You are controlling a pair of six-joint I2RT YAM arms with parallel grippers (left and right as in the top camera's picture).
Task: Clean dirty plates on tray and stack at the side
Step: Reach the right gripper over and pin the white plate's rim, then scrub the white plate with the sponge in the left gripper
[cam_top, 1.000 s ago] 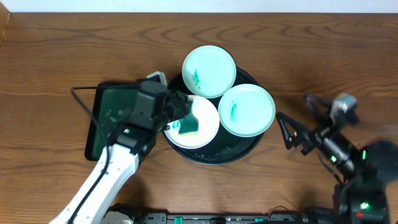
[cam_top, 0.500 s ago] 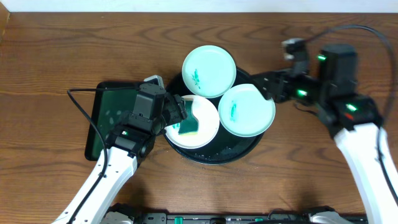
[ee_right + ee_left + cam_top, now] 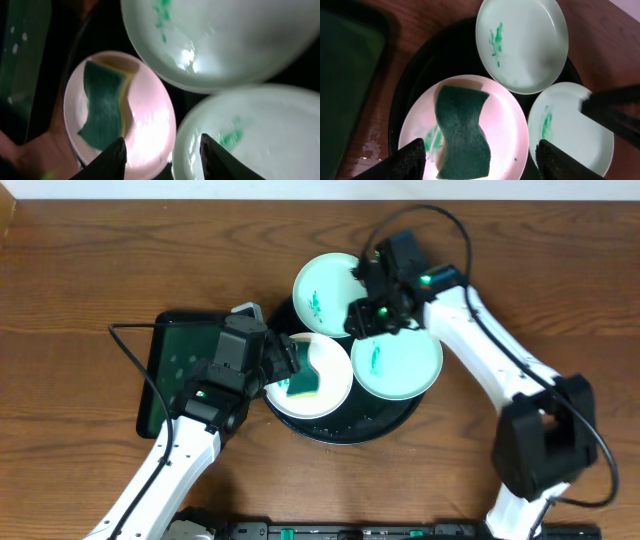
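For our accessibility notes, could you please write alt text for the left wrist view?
A dark green sponge lies on the near plate, framed by the open left claw. Two green-smudged plates share the black tray.

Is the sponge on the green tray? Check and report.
No, the sponge lies on a plate inside the black tray, not on the green tray.

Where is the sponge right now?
In the overhead view, the sponge lies on the leftmost plate on the black tray, beside the left gripper.
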